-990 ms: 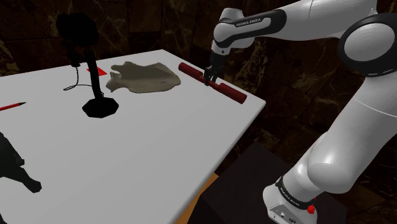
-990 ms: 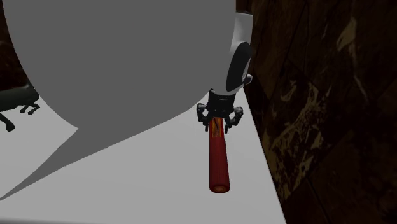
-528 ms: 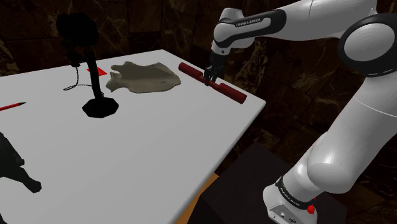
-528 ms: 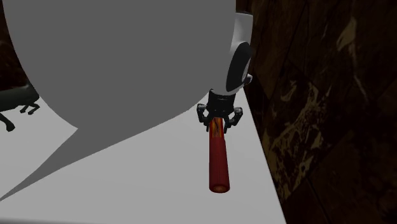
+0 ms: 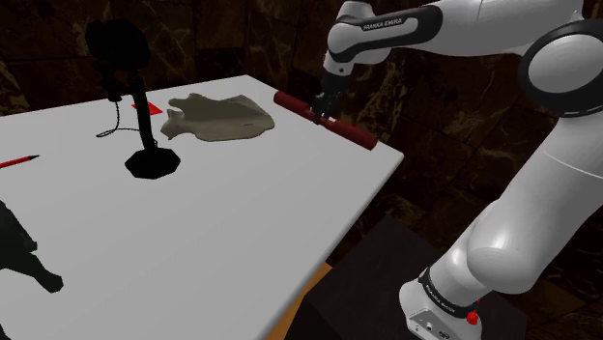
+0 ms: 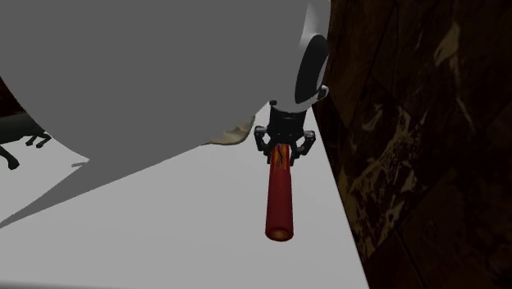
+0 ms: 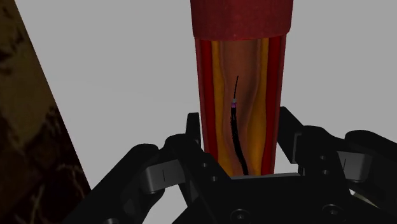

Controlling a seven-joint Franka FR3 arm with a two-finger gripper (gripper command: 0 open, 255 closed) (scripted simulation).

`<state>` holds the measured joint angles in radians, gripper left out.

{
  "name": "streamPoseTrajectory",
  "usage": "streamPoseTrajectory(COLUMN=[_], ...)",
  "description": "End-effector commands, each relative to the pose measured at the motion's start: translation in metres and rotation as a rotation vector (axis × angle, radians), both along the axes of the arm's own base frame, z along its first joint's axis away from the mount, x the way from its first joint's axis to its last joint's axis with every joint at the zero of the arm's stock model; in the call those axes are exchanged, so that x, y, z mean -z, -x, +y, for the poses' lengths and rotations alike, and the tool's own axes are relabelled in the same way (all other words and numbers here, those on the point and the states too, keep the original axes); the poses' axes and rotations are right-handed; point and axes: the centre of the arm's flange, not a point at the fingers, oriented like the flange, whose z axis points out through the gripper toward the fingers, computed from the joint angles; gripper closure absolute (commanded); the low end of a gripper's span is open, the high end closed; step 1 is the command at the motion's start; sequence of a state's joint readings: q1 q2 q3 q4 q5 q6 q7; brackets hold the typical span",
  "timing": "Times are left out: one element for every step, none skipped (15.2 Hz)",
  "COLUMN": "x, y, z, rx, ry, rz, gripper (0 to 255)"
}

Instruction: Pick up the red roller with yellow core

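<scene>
At the tabletop's far edge: a red roller [image 5: 350,136] lies slantwise along the rim of the white tabletop [image 5: 242,222], close to the dark marbled wall.
Roller's make: dark red outside [image 7: 240,25]. Seen from the wrist, the stretch between the fingers shows yellow layers running lengthwise inside, with a thin black line down the middle.
Claw: the black claw [image 5: 320,114] comes down on the roller near its middle, with a finger pressed against each side [image 7: 240,137], so it is clamped on the roller.
From the second exterior view: the claw [image 6: 281,154] grips the roller [image 6: 280,201], whose length runs from it toward the camera, round end foremost.
Contact with tabletop: I cannot tell whether the roller rests on it or hangs just clear.
Nearby: a rumpled beige cloth [image 5: 217,118] sits just beside the roller's end. A black stand [image 5: 153,162] with a flat base is further on, and a red pencil [image 5: 19,160] lies well apart at the shoulder view's left.
</scene>
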<state>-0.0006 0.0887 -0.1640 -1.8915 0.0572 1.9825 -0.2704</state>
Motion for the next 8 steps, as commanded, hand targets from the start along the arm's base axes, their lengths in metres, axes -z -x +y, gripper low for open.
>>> streamPoseTrajectory(x=[-0.011, -0.017, -0.022, -0.027, -0.032, -0.038, -0.043, -0.048], y=[-0.001, -0.001, -0.001, -0.001, -0.001, -0.001, -0.001, -0.001], z=[0.001, 0.001, 0.001, 0.001, 0.001, 0.001, 0.001, 0.001], rx=[0.000, 0.000, 0.000, 0.000, 0.000, 0.000, 0.000, 0.000], ry=[0.000, 0.000, 0.000, 0.000, 0.000, 0.000, 0.000, 0.000], rz=[-0.001, -0.001, -0.001, -0.001, -0.001, -0.001, -0.001, -0.001], gripper=[255, 255, 255, 255, 255, 255, 255, 255])
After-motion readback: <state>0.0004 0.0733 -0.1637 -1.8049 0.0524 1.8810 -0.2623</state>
